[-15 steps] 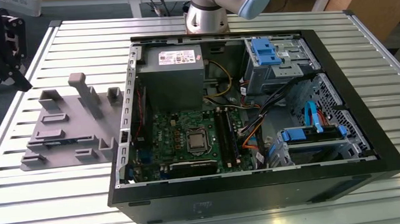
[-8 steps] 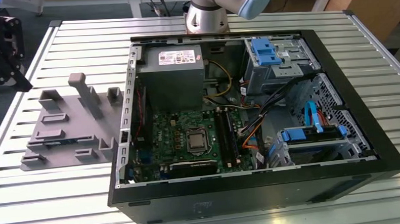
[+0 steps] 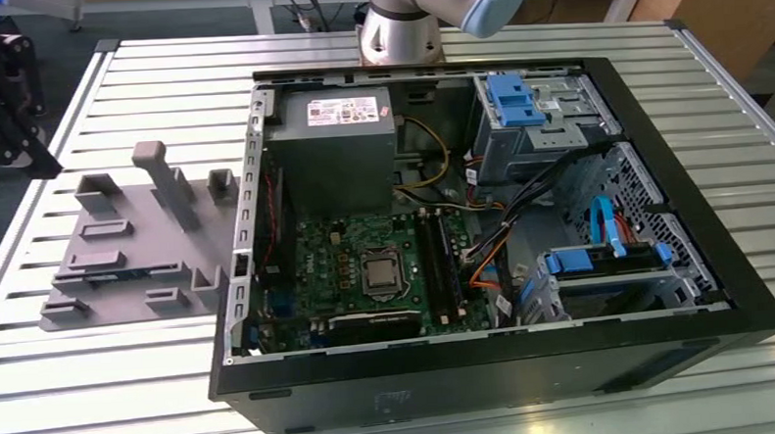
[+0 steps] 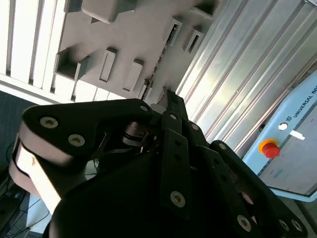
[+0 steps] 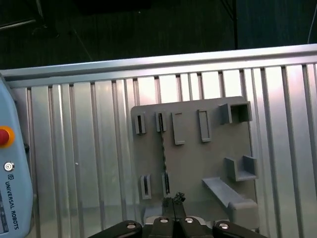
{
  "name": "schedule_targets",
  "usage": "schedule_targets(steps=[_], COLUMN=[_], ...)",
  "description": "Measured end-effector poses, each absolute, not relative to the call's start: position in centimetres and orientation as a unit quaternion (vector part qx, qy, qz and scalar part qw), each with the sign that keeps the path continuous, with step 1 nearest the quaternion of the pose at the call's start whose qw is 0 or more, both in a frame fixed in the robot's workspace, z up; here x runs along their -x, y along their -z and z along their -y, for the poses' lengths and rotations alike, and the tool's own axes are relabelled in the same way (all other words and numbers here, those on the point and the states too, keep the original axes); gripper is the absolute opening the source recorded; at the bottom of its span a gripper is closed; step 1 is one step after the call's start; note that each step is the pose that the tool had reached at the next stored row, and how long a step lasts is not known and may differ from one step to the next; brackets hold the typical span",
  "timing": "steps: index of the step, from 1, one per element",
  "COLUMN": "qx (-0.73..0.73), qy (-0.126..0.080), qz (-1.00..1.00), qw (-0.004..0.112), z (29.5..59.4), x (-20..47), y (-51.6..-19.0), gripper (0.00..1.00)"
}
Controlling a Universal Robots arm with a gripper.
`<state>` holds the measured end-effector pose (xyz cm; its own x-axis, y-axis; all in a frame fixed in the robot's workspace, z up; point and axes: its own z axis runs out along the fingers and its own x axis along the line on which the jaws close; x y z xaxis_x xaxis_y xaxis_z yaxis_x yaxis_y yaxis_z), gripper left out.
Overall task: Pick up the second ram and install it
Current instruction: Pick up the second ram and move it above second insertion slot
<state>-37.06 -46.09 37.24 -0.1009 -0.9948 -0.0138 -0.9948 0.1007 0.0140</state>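
In the first wrist view the second ram [image 5: 162,148] shows edge-on as a thin dark line. It stands in two small slots of the grey holder plate [image 5: 198,158]. The matching pair of slots beside it holds nothing. My gripper [image 5: 174,203] hangs well above the plate, its tips over the near end of the ram and not touching it. Its fingers are shut with nothing between them. In the second wrist view the gripper [image 4: 166,96] points down at the same plate [image 4: 124,39]. In the exterior view the plate [image 3: 141,247] lies at the left of the open computer case [image 3: 499,369].
Black memory slots [image 3: 439,259] run along the green motherboard [image 3: 350,268] inside the case. Blue drive latches [image 3: 514,99] and loose cables fill the case on the exterior view's right. The arm's base [image 3: 399,35] stands behind the case. A pendant with a red button [image 5: 4,136] lies on the slatted table.
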Motion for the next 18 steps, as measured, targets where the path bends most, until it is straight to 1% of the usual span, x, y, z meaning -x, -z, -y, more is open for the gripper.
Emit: schedule_targets(steps=[4, 6, 7, 8, 9, 10, 18], qx=[0.671, 0.671, 0.671, 0.671, 0.671, 0.671, 0.694], qy=[-0.009, -0.009, -0.009, -0.009, -0.009, -0.009, -0.010], qz=[-0.742, -0.742, -0.742, -0.742, -0.742, -0.741, -0.720], qw=[0.001, 0.001, 0.002, 0.002, 0.002, 0.002, 0.003], z=[45.7, 45.6, 45.6, 45.6, 45.6, 45.6, 45.6], x=[37.5, 37.7, 37.8, 37.9, 38.0, 38.1, 38.3], y=[-37.0, -36.9, -36.8, -36.7, -36.6, -36.5, -35.1], gripper=[0.11, 0.23, 0.23, 0.29, 0.29, 0.36, 0.36])
